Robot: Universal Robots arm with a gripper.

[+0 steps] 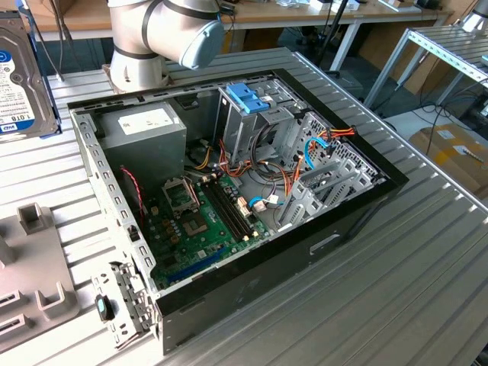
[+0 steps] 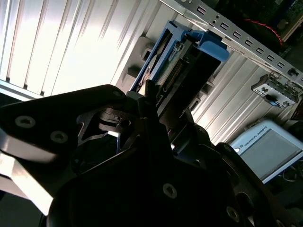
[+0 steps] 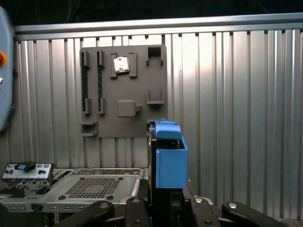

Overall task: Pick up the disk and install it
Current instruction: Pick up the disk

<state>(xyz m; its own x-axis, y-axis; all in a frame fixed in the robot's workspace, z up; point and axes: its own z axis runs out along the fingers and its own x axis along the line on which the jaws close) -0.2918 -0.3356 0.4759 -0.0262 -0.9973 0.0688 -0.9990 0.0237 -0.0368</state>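
The disk (image 1: 23, 84), a silver-grey hard drive with a white and blue label in a light-blue carrier rail, hangs at the exterior view's far left, off the table. In the second wrist view my gripper (image 2: 161, 109) is shut on the disk (image 2: 189, 61), with dark fingers on both flat sides. The first wrist view shows the disk (image 3: 168, 161) edge-on, standing up out of my gripper (image 3: 163, 203). The open computer case (image 1: 366, 206) lies in the middle of the table, apart from the disk.
Inside the case a metal drive cage carries a darker blue bracket (image 1: 248, 97), with loose cables beside it. A grey fixture plate (image 1: 30, 267) lies at the exterior view's lower left. The arm's base (image 1: 152, 30) stands behind the case. A pendant screen (image 2: 267, 149) rests on the ribbed table.
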